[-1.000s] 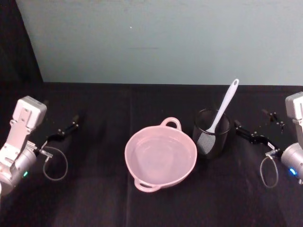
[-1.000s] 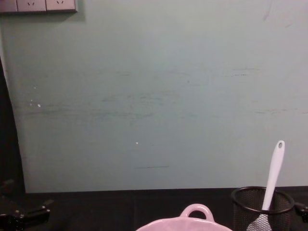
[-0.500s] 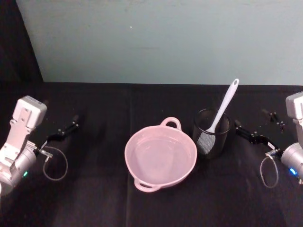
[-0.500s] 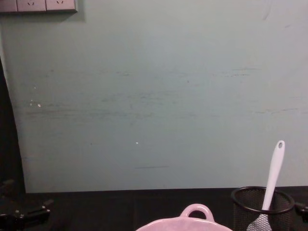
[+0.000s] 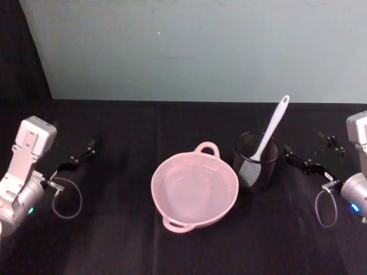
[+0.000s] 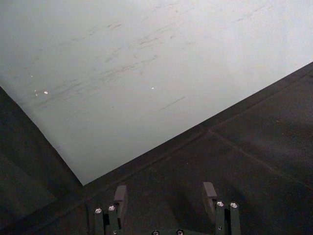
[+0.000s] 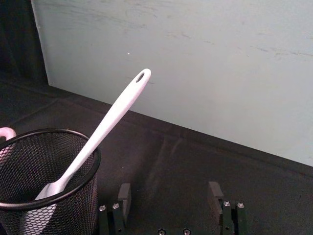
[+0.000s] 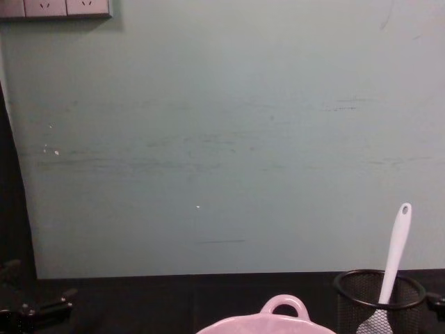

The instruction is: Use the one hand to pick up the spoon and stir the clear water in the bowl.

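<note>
The pale pink bowl sits mid-table with clear water in it; its arched loop handle rises at the chest view's lower edge. Just right of it, the white spoon leans in a black mesh cup, blade down and handle tip with the oval hole up. In the right wrist view the spoon stands ahead of my right gripper, which is open and apart from it. My right gripper hovers right of the cup. My left gripper is open over bare cloth at the far left.
A black cloth covers the table. A pale green wall stands close behind it. Bare cloth lies between the bowl and my left gripper. A cable loop hangs off the left wrist, and another off the right.
</note>
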{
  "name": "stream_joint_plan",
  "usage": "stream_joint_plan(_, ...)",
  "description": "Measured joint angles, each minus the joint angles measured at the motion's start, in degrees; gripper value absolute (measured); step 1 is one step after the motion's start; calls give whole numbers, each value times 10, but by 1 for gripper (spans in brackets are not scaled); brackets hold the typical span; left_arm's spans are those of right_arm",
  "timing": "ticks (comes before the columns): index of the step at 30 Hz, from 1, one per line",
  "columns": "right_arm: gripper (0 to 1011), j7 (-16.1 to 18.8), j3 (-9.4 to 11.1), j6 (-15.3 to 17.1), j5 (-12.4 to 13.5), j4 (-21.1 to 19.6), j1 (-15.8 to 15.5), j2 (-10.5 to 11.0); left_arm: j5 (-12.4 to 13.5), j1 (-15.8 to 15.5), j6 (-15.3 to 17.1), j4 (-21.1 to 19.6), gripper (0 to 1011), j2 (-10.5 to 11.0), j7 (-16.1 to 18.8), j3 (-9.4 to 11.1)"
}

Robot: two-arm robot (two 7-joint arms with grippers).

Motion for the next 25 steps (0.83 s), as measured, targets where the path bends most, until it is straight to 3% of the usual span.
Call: stream_joint_plan(25,1004,0,0,0,1,0,0,0,0,0,0,0,1005,0,0,0)
